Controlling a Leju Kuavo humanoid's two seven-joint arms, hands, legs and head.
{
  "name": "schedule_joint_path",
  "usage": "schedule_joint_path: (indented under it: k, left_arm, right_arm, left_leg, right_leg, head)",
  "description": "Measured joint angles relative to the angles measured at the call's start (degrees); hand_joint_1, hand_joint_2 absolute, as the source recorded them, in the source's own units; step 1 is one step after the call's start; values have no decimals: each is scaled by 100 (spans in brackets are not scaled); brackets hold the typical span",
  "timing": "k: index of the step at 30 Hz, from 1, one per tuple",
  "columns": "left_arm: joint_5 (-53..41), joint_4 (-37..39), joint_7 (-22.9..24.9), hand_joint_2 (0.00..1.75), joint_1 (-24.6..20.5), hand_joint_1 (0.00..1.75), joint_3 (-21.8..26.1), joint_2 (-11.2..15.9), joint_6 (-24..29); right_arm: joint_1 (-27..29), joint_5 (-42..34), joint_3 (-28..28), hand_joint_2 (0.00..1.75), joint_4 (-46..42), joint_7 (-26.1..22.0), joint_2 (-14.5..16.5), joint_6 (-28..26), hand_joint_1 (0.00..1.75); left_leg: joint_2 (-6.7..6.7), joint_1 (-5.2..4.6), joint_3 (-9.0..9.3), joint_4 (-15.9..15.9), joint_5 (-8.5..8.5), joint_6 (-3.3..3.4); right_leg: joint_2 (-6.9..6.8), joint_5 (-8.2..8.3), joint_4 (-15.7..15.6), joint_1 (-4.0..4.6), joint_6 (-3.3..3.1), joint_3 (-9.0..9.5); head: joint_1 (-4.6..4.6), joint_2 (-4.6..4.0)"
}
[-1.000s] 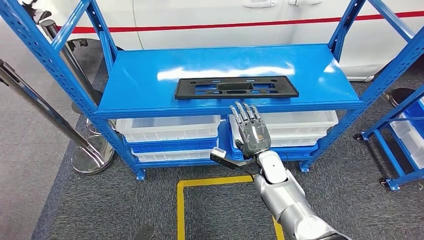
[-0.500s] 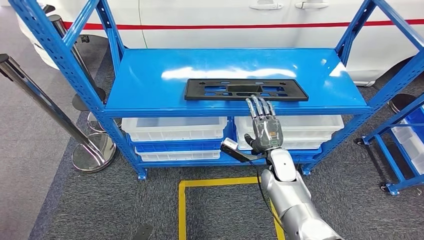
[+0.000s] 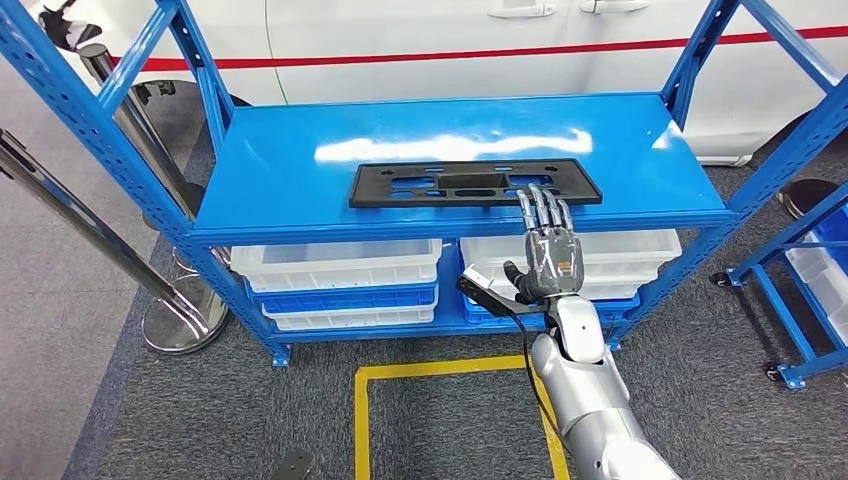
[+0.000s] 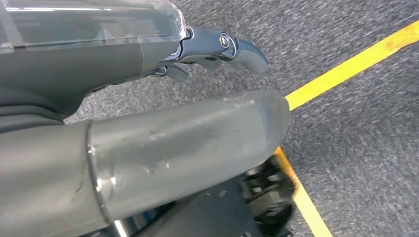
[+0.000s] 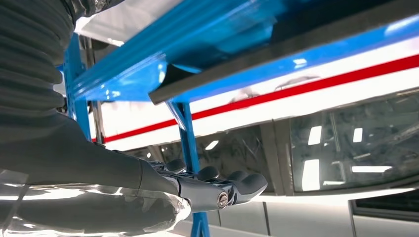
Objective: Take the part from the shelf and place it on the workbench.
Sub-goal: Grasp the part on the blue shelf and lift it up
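The part [image 3: 475, 184] is a long flat black plate with cut-outs, lying along the front of the blue shelf [image 3: 300, 150]. My right hand [image 3: 548, 255] is raised in front of the shelf edge, empty, with its fingers straight and apart. Its fingertips [image 3: 541, 198] overlap the part's near right end in the head view; I cannot tell whether they touch it. In the right wrist view, which is upside down, the hand [image 5: 148, 187] sits above the shelf edge, higher than the part's dark rim [image 5: 276, 54]. My left hand [image 4: 148, 123] hangs over grey carpet and holds nothing.
White bins [image 3: 340, 262] stand on the lower shelf level. A chrome stanchion [image 3: 185, 315] is at the left, and a white car with a red stripe [image 3: 450, 52] is behind. Yellow tape [image 3: 420, 368] marks the floor. Another blue rack [image 3: 800, 290] stands at the right.
My right hand has risen and moved right, from in front of the part's middle to where its fingertips overlap the part's right end. The view swayed slightly. The part has not moved.
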Motion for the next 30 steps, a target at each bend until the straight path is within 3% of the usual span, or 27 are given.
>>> schedule_joint_path:
  k: [2,5,7,10,11,12,13,15,17,19,22,24,26,27,28,30]
  left_arm:
    - [-4,0,-1,0,-12,0,-9,-3,-3]
    - [-10,0,1,0,-7,0,-25,-12,-13]
    - [-13,0,1,0,-13,0,-29,-18,-13]
    - [-14,0,0,0,-29,0,-32,-25,-13]
    - [-14,0,0,0,-28,0,-32,-26,-13]
    - [-14,0,0,0,-23,0,-32,-27,-13]
    - [-14,0,1,0,-19,0,-32,-28,-13]
    - [-14,0,2,0,-16,0,-33,-36,-13]
    - [-13,0,5,0,-26,0,-34,-43,-13]
    - [-13,0,8,0,-35,0,-34,-44,-13]
    - [-13,0,8,0,-40,0,-35,-44,-7]
    - [-10,0,7,0,-45,0,-36,-44,-2]
    - [-6,0,7,0,-38,0,-36,-44,-2]
    - [-4,0,7,0,-32,0,-36,-44,-2]
    - [-3,0,7,0,-30,0,-36,-44,-2]
    - [-1,0,7,0,-38,0,-36,-43,-2]
  right_arm:
    - [1,0,-27,175,-20,0,2,0,0]
    - [8,-2,-53,175,-52,-2,8,-1,0]
    - [5,-8,-65,175,-79,-8,13,-3,0]
    - [27,-15,-94,175,-93,-15,13,-3,0]
    - [50,-15,-101,175,-93,-15,13,-3,0]
    - [70,-15,-106,175,-93,-15,13,-3,0]
    - [80,-16,-110,175,-93,-15,13,-3,0]
    - [71,-19,-117,175,-93,-17,13,-3,0]
    - [58,-24,-127,175,-93,-27,16,-3,0]
    - [62,-26,-138,175,-93,-42,23,-3,0]
    - [65,-23,-146,175,-106,-51,45,-3,0]
    - [64,-19,-147,175,-115,-64,64,-3,0]
    - [75,-17,-148,175,-115,-81,75,-3,0]
    - [83,-16,-149,175,-115,-87,78,-3,0]
    - [88,-16,-150,175,-115,-90,79,-3,0]
    - [89,-9,-154,175,-116,-92,79,-3,0]
  left_leg:
    - [-4,-17,214,-464,122,40]
    - [-12,-23,271,-570,91,117]
    - [-9,-3,333,-626,98,183]
    - [-1,0,376,-648,75,245]
    - [-3,-2,384,-647,63,252]
    - [-6,-3,395,-645,50,254]
    - [-11,-3,414,-643,34,250]
    - [-16,-4,469,-640,-8,226]
    - [-17,-25,499,-631,-48,179]
    - [-17,-40,504,-639,-69,127]
    - [-9,-33,459,-490,-206,52]
    - [-4,-22,200,93,-500,16]
    - [-3,-12,-182,801,-741,-11]
    - [-3,-6,-289,952,-727,-21]
    - [-2,0,-288,879,-602,-24]
    - [1,8,-23,218,-182,-7]
  right_leg:
    - [1,-38,31,17,51,1]
    - [-1,-61,23,18,140,12]
    - [-5,-189,215,8,200,-55]
    - [-8,-603,1210,-12,265,-597]
    - [-9,-649,1480,-21,277,-777]
    - [-10,-590,1568,-28,282,-871]
    - [-11,-424,1433,-32,278,-850]
    - [-12,21,710,-31,245,-552]
    - [-9,226,132,-5,203,-291]
    - [-2,209,8,20,163,-239]
    - [1,209,-49,-18,69,-185]
    - [-8,196,-77,-25,11,-139]
    - [-14,173,-68,-17,-25,-126]
    - [-14,162,-61,-15,-30,-121]
    - [-10,150,-52,-16,-28,-112]
    - [-4,115,-27,-18,-4,-85]
  head:
    - [3,0]
    - [2,0]
    - [4,0]
    - [5,0]
    - [5,0]
    - [5,0]
    - [5,0]
    - [6,0]
    - [5,0]
    - [4,0]
    - [2,0]
    - [3,0]
    - [2,0]
    - [2,0]
    - [1,0]
    - [2,0]
